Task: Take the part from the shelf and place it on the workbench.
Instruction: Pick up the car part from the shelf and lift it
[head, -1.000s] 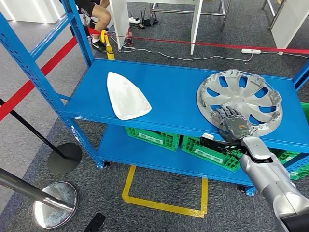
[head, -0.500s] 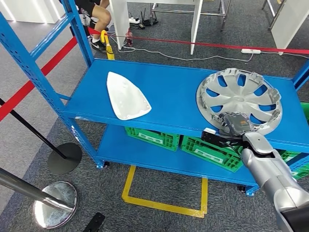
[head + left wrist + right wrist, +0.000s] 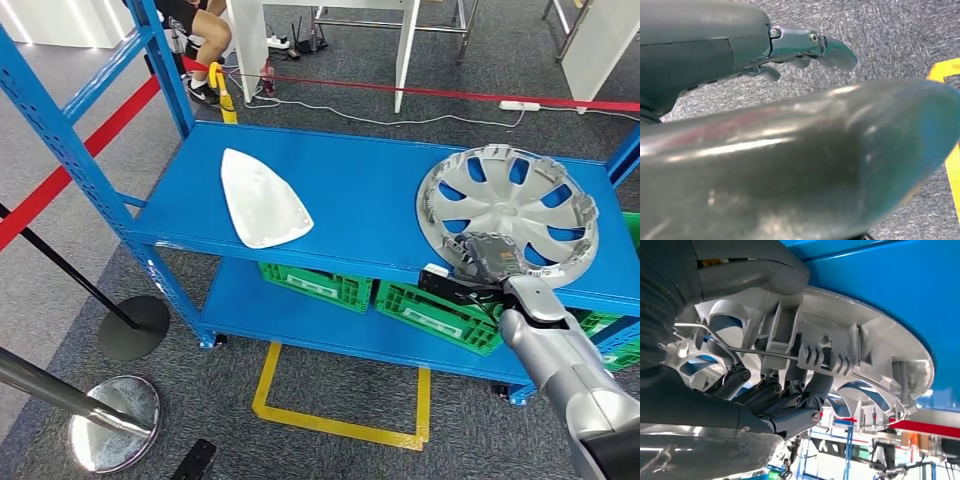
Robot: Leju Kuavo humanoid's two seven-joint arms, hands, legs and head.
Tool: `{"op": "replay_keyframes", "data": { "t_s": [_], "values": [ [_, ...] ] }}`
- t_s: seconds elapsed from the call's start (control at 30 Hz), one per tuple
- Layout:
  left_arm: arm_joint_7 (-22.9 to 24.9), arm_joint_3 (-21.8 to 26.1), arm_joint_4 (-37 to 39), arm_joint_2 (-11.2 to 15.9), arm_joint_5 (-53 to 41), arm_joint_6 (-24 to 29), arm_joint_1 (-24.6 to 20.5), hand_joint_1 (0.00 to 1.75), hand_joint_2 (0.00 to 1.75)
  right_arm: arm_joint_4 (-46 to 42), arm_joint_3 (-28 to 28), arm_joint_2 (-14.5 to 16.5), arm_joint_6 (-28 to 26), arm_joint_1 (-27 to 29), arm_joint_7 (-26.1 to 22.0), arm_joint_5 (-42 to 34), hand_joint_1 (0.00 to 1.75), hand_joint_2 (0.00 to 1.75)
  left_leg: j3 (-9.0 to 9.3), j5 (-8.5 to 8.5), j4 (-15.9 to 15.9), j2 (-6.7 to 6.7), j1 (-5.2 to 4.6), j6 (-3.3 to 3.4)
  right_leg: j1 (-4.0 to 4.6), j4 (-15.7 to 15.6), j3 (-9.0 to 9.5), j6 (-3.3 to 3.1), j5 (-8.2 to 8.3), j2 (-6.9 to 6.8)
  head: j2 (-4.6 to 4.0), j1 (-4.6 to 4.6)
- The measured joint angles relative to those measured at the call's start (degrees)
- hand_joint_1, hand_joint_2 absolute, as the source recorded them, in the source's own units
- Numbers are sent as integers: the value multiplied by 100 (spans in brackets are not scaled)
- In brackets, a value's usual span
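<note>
Gleaming silver spoked hubcap point(image 3: 507, 205)

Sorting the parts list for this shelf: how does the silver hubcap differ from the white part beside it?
The hubcap is round, silver-grey and pierced with openings; the white part is roughly triangular, smooth and solid. The hubcap is the wider of the two. The right hand grips the hubcap's near rim, tilting it off the shelf, while the white part lies untouched. Both sit on the top blue shelf.
</note>
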Motion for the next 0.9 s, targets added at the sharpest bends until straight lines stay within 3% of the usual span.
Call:
{"op": "replay_keyframes", "data": {
  "t_s": [0.3,0.6,0.9],
  "values": [
    [-64,79,0,-5,-49,150,8,0,0,-546,53,1,-897,462,96,173,175,175,-12,0,0,0,0,0,0,1,-16,-2,1,1,0,0],
    [-72,98,0,-5,-100,222,11,0,0,-1111,80,-10,-1066,668,91,290,175,175,-30,0,0,0,0,0,0,1,-34,-3,1,1,0,0],
    [-44,118,0,-8,-168,226,12,0,0,-1895,81,-114,-793,644,91,365,175,175,-36,0,0,0,0,0,-1,1,-39,-3,1,-1,0,0]
  ]
}}
